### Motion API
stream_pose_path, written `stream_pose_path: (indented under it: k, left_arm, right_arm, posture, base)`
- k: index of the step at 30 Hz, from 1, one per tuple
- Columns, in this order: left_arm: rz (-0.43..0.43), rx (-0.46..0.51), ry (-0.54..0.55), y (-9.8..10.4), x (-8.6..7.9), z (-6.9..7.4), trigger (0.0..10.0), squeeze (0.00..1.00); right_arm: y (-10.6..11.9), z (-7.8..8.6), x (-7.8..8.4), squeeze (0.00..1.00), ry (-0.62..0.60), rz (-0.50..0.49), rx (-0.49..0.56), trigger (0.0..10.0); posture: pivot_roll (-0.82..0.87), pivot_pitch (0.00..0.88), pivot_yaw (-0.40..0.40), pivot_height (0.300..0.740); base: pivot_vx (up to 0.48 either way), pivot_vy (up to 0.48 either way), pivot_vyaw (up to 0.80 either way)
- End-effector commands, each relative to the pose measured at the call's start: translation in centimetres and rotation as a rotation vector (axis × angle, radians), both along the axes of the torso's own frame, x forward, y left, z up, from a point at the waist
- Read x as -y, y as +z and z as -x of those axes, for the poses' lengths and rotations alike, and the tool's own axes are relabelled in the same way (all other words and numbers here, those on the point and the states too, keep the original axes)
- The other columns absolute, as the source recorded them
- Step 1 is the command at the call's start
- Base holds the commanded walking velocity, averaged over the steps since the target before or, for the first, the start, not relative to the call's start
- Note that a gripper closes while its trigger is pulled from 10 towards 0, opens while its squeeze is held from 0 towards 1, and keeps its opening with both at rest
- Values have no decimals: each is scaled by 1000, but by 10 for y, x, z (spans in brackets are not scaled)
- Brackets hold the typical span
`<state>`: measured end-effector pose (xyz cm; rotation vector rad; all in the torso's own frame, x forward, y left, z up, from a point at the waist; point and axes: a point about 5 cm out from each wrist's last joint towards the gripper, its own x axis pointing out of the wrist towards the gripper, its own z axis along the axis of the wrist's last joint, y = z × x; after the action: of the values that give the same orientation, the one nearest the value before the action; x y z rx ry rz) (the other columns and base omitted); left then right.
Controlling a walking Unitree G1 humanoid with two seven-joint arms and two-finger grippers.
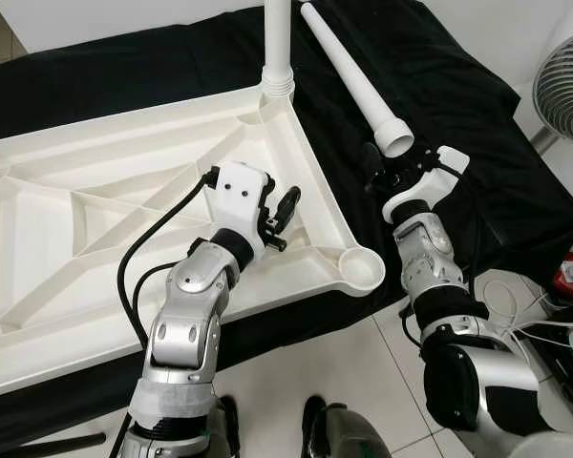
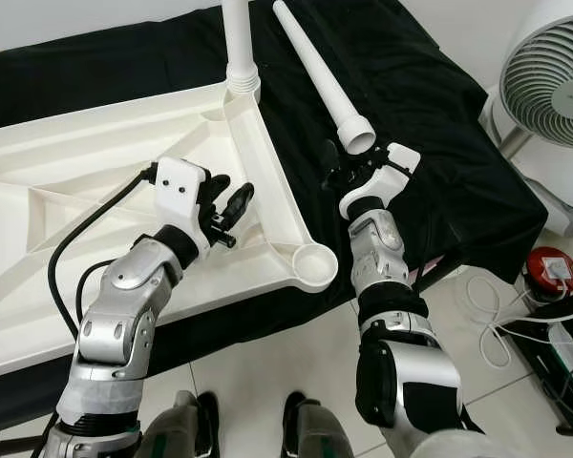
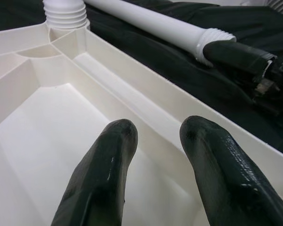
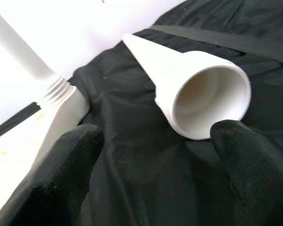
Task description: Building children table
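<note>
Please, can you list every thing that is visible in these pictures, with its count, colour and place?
table top: 1, white, upside down on the black cloth
fitted leg: 1, white, standing in the far corner socket
loose leg: 1, white, lying on the cloth beside the table top, open end toward the right gripper
empty corner socket: 1, white, near corner
black cloth: 1, black, under everything
fan: 1, white, at the right
cables: several, white, floor at right
left gripper: 1, black, open over the table top
right gripper: 1, black, open at the loose leg's end
</note>
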<state>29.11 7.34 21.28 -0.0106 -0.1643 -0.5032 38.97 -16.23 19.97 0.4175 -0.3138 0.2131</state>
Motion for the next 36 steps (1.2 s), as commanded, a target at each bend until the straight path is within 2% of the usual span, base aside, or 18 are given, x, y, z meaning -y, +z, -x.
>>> stream_pose_path:
  k: [1,20,32,33,34,35,36]
  left_arm:
    - [10,-12,60,-1,-3,2,10000,0]
    - [3,-34,65,0,-4,5,10000,0]
    - [-1,-40,79,1,-7,7,10000,0]
    - [-1,-41,79,2,-7,8,10000,0]
    - [-1,-41,79,2,-7,8,10000,0]
    - [-4,-42,78,2,-7,8,10000,0]
    - [-4,-42,78,2,-7,8,10000,0]
  right_arm:
    - [0,0,-4,0,22,-10,14,10000]
    - [33,-17,-1,0,35,-27,44,10000]
    - [41,-23,-4,0,68,-22,19,10000]
    - [42,-23,-4,0,73,-24,19,3412]
    - [42,-23,-4,0,73,-24,19,3412]
    - [45,-24,-5,0,82,-24,21,353]
    - [45,-24,-5,0,82,-24,21,353]
  posture:
    - [89,267,31,740]
    - [100,285,43,740]
    - [117,302,51,740]
    - [127,309,59,740]
    - [127,309,59,740]
    - [134,314,63,740]
    - [134,314,63,740]
  base:
    - [0,0,0]
    - [0,0,0]
    - [0,0,0]
    - [0,0,0]
    - [0,0,0]
    - [0,0,0]
    - [0,0,0]
